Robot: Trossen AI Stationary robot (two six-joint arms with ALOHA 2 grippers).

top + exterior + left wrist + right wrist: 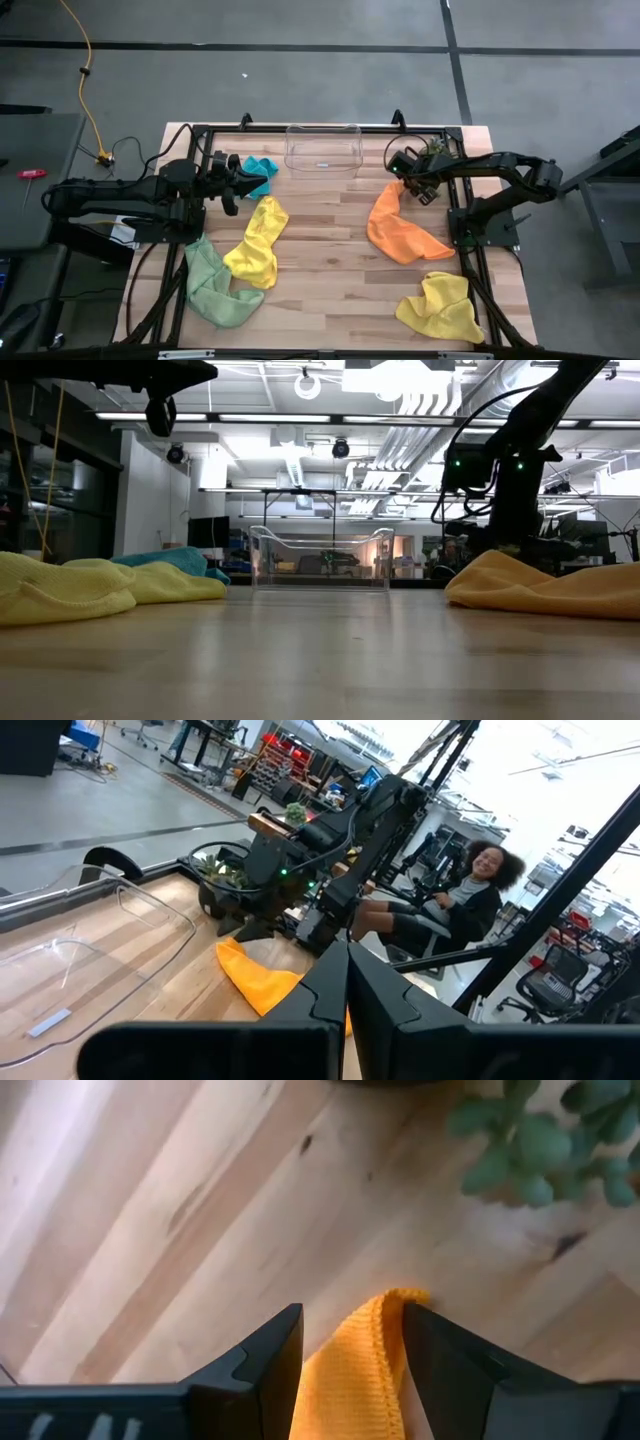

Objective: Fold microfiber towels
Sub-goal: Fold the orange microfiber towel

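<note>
On the wood tabletop (330,260) we saw the limp, light orange towel (400,232) at three o'clock; right pincer (352,1342) stood apart astride its corner, the best hold. Left pincer (347,982) was together.

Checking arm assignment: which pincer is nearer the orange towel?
Right. The right pincer is at the orange towel, its open fingers straddling the towel's far corner beside the potted plant. The left pincer is shut, across the table by the teal towel.
</note>
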